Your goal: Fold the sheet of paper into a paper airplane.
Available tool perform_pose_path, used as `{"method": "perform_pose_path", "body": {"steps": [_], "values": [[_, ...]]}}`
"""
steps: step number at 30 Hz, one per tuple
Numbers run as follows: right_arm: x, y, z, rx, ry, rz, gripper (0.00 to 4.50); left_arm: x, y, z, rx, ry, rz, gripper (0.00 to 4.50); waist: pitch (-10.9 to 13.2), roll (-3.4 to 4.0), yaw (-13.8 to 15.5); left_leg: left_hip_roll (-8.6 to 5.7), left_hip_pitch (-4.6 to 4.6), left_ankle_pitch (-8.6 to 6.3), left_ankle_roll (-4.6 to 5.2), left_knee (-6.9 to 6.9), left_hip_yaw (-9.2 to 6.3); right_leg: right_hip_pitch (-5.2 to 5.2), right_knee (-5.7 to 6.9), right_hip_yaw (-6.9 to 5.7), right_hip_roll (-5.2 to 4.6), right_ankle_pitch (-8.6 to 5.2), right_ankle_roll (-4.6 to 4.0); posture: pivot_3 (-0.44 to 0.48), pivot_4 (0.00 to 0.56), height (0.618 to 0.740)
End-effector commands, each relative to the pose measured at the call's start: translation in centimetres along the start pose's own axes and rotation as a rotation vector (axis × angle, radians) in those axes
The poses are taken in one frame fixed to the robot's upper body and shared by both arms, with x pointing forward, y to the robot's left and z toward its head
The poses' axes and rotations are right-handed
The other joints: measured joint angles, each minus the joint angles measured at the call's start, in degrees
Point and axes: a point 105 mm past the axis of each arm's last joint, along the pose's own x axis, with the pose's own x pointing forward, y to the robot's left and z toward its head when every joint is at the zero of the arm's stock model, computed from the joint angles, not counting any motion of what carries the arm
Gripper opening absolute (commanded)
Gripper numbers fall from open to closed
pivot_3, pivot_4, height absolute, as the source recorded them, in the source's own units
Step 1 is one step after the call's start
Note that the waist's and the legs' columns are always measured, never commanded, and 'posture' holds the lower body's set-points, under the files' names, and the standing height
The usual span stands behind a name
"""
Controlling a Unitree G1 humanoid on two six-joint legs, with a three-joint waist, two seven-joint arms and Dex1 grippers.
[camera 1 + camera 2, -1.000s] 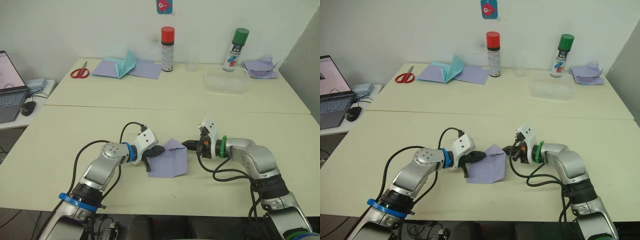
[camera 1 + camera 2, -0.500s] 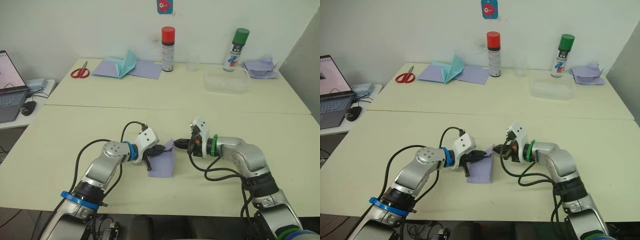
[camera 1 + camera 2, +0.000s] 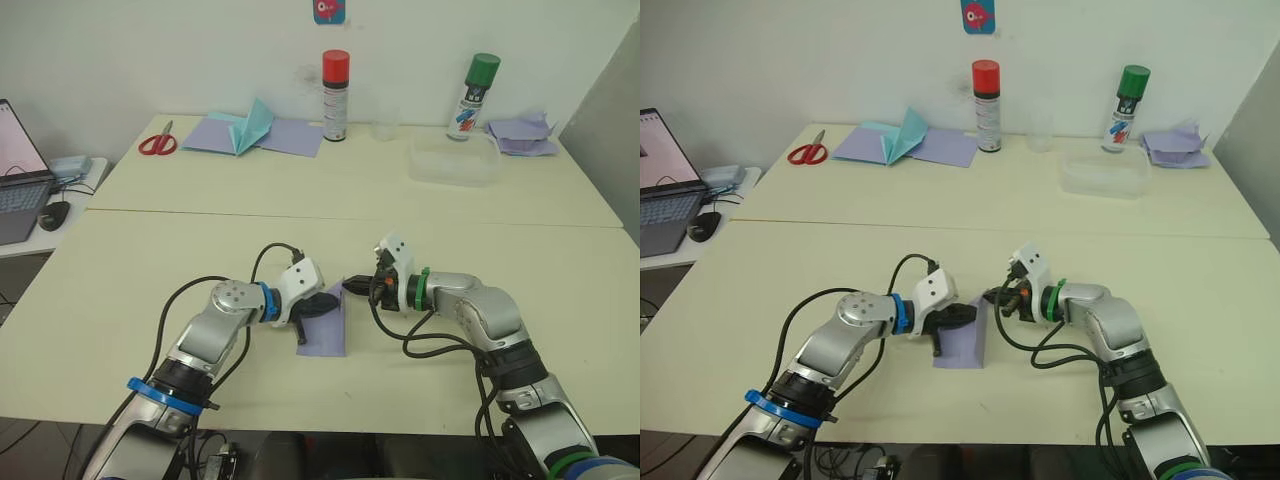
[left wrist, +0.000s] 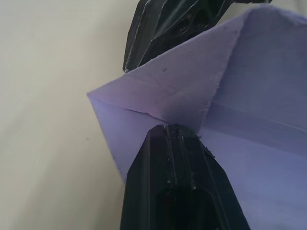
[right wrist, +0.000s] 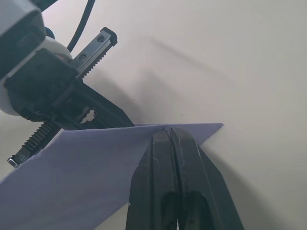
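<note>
The sheet of paper (image 3: pixel 326 328), pale lavender and partly folded, lies on the near table between my two grippers, its right flap raised on edge. My left gripper (image 3: pixel 325 303) reaches in from the left, shut on the sheet at its fold; in the left wrist view its fingertips (image 4: pixel 180 136) meet the crease of the paper (image 4: pixel 254 96). My right gripper (image 3: pixel 352 287) comes from the right, shut on the raised upper edge; the right wrist view has its fingers (image 5: pixel 168 139) pinching that edge of the sheet (image 5: pixel 91 167). The two grippers nearly touch.
On the far table lie red scissors (image 3: pixel 158 145), lavender sheets with a teal paper shape (image 3: pixel 250 130), a red-capped spray can (image 3: pixel 335 95), a green-capped can (image 3: pixel 474 95), a clear plastic container (image 3: pixel 452 160) and a crumpled lavender heap (image 3: pixel 522 135). A laptop (image 3: pixel 18 185) sits far left.
My right gripper has moved left toward the left gripper, carrying the sheet's right side up and over. The sheet's outline on the table has narrowed. The left gripper stayed nearly in place.
</note>
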Motion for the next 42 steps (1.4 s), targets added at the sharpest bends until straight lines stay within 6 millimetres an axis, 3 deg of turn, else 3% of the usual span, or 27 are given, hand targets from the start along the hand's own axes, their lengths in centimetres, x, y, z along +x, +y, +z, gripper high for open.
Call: {"method": "perform_pose_path", "body": {"steps": [1, 7, 13, 18, 23, 34, 42], "values": [[-0.2, 0.1, 1.1, -0.035, -0.036, -0.002, 0.0, 0.9, -0.4, -0.2, -0.007, 0.007, -0.028, 0.03, 0.0, 0.0, 0.0, 0.0, -0.05, 0.0, 0.0, 0.01, -0.01, -0.04, 0.0, -0.01, 0.0, 0.0, 0.0, 0.0, 0.15, 0.74], [-0.1, 0.4, 1.0, -0.031, -0.036, 0.001, 0.0, 1.2, -0.4, 0.2, -0.019, -0.011, -0.028, 0.03, 0.0, 0.0, 0.0, -0.03, -0.66, 0.01, 0.0, 0.27, -0.03, -0.64, 0.24, -0.02, 0.07, 0.05, -0.01, 0.0, 0.15, 0.74], [0.1, 0.8, 0.7, -0.035, -0.03, 0.019, 0.0, -0.6, 0.3, -2.7, -0.032, 0.129, 0.026, 0.03, 0.0, 0.0, -0.2, 0.0, -0.64, 0.0, 0.0, 0.26, -0.03, -0.64, 0.24, -0.01, 0.1, 0.05, -0.01, 0.0, 0.15, 0.74], [0.5, 1.5, 0.8, -0.039, -0.039, 0.056, 0.0, -2.3, 0.8, -3.9, -0.073, 0.182, 0.079, 0.03, 0.0, 0.01, -0.9, 0.15, -0.59, 0.0, 0.0, 0.22, -0.04, -0.65, 0.27, 0.01, 0.18, 0.04, 0.0, 0.0, 0.15, 0.74], [0.9, 3.5, 0.4, -0.017, -0.035, 0.168, 0.0, -3.1, 1.2, -4.4, -0.11, 0.184, 0.134, 0.03, 0.0, 0.01, -1.3, 0.23, -0.55, 0.0, 0.0, 0.21, -0.09, -0.65, 0.33, -0.01, 0.28, 0.02, 0.01, 0.0, 0.15, 0.74], [2.2, 3.9, 0.4, -0.042, -0.035, 0.197, 0.0, -2.5, 0.4, -3.7, -0.124, 0.142, 0.108, 0.03, 0.0, 0.01, -1.4, 0.21, -0.52, 0.01, 0.0, 0.22, -0.07, -0.64, 0.35, 0.01, 0.3, 0.04, -0.03, 0.0, 0.15, 0.74], [3.0, 3.9, -1.2, -0.092, 0.024, 0.194, 0.0, -8.0, 2.5, -4.8, -0.113, 0.272, 0.191, 0.03, 0.0, 0.02, -2.1, 0.31, -0.47, 0.01, 0.0, 0.15, -0.09, -0.68, 0.38, 0.0, 0.34, 0.02, -0.04, 0.0, 0.15, 0.74]]}}
